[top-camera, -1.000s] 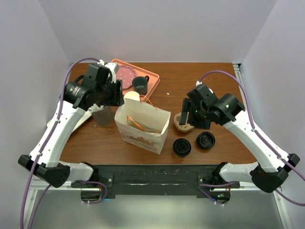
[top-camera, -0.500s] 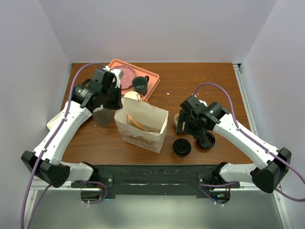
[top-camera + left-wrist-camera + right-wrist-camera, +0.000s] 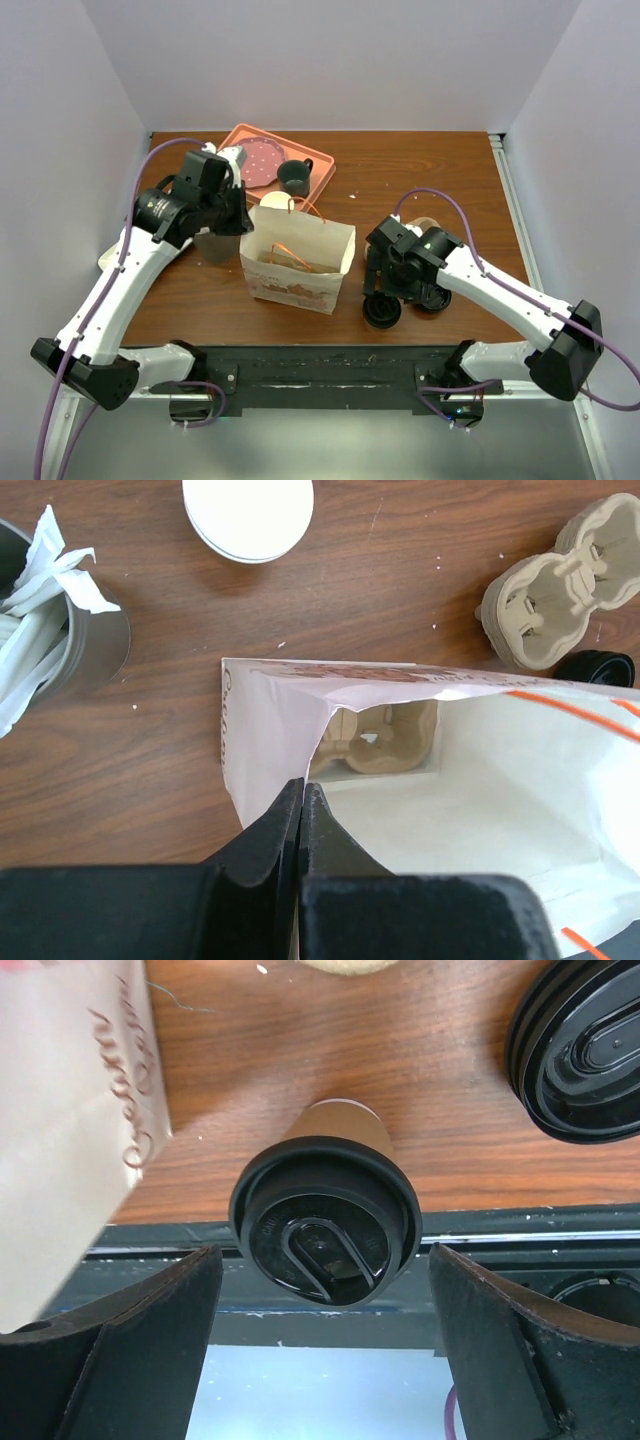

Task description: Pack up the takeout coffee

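Note:
The takeout coffee (image 3: pixel 322 1222), a tan paper cup with a black lid, stands near the table's front edge (image 3: pixel 381 312). My right gripper (image 3: pixel 320 1295) hangs open above it, a finger on each side of the lid and not touching it (image 3: pixel 381 290). The white paper bag (image 3: pixel 298 262) stands open mid-table. My left gripper (image 3: pixel 301 788) is shut on the rim at the bag's left corner (image 3: pixel 243 210). A cardboard cup carrier (image 3: pixel 385 738) lies at the bottom of the bag (image 3: pixel 480 810).
A second black-lidded cup stands right of the coffee (image 3: pixel 436 298). A second cardboard carrier (image 3: pixel 555 585) sits right of the bag. A grey cup of napkins (image 3: pixel 60 630) and a white disc (image 3: pixel 248 515) are by the bag's left. A pink tray (image 3: pixel 322 160) and green mug (image 3: pixel 294 177) are at the back.
My left gripper has closed on the bag's rim. The right arm has swung from the carrier toward the front edge, over the coffee, with its fingers spreading wider.

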### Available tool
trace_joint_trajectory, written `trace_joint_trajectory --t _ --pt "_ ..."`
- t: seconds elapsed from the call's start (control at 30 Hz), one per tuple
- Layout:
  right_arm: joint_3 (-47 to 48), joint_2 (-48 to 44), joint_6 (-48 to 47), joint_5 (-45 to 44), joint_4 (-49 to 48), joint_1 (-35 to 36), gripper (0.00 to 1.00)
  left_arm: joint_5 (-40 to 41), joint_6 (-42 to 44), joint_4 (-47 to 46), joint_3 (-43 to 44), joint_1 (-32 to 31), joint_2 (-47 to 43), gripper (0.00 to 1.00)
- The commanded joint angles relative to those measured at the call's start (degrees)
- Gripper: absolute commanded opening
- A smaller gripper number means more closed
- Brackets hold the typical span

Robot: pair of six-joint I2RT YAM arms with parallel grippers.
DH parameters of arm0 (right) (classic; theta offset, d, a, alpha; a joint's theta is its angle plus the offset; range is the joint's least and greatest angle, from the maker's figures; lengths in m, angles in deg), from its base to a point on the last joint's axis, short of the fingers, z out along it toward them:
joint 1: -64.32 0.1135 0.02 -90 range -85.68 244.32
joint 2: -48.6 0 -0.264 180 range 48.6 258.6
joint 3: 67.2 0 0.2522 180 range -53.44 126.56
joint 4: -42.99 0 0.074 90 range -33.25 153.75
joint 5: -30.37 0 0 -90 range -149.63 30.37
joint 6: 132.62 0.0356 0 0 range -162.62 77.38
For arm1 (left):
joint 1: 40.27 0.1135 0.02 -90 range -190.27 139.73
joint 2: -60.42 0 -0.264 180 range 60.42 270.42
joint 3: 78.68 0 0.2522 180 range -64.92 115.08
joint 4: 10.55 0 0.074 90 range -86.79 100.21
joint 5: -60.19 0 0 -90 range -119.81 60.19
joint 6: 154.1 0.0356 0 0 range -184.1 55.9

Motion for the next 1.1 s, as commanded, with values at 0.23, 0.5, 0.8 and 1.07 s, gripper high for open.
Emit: trace_joint_trajectory --t 0.23,0.5,0.8,1.07 --pt "-2.3 -0.2 3.2 -3.2 -2.4 3.6 0.88 0.7 -0.9 0.6 -1.7 0.0 -2.0 0.0" --pt "-2.5 1.2 1.5 -5.2 -2.7 3.8 0.88 -0.5 -0.7 0.6 -1.9 0.0 -2.5 0.0" --pt "-3.2 2.3 1.5 -4.7 -3.5 4.4 0.82 -1.0 -0.5 0.5 -1.8 0.0 -2.6 0.0" --pt "-3.0 3.4 2.2 -5.0 -3.0 5.3 0.81 -0.8 -0.6 0.3 -1.6 0.0 -2.7 0.0"
